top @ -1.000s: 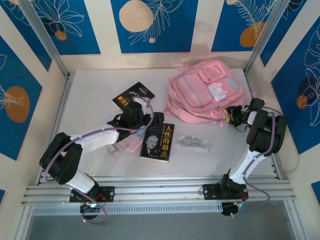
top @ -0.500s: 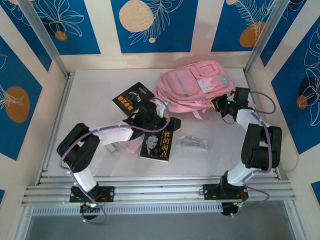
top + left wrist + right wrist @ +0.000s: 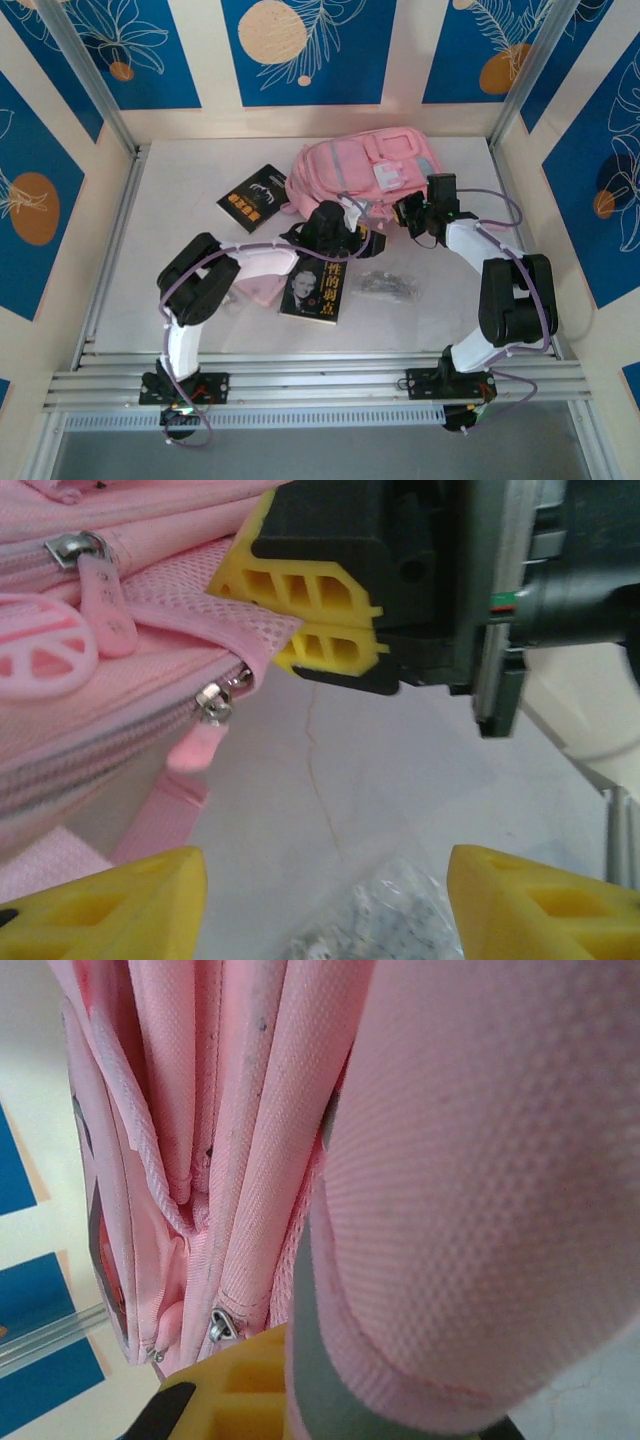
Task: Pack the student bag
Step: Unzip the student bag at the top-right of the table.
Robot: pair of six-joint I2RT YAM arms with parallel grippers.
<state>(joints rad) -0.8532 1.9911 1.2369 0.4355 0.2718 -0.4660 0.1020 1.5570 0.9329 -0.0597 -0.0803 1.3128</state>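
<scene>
Right tool point(image 3: 288, 632) pinches student bag point(image 3: 350, 165) mesh (one finger fabric-hidden).

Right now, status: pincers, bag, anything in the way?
Right pincer shut on student bag mesh edge. Left pincer open, empty, near zipper pull. Book and clear packet lie beside it.

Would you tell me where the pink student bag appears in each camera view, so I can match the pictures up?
Top external: the student bag lies at upper centre.
Left wrist: the bag is at upper left, zippers and mesh flap showing.
Right wrist: the bag is close up, with folds running down from the top edge.
Shared landmark: the right gripper, shut on the bag's mesh edge.
</scene>
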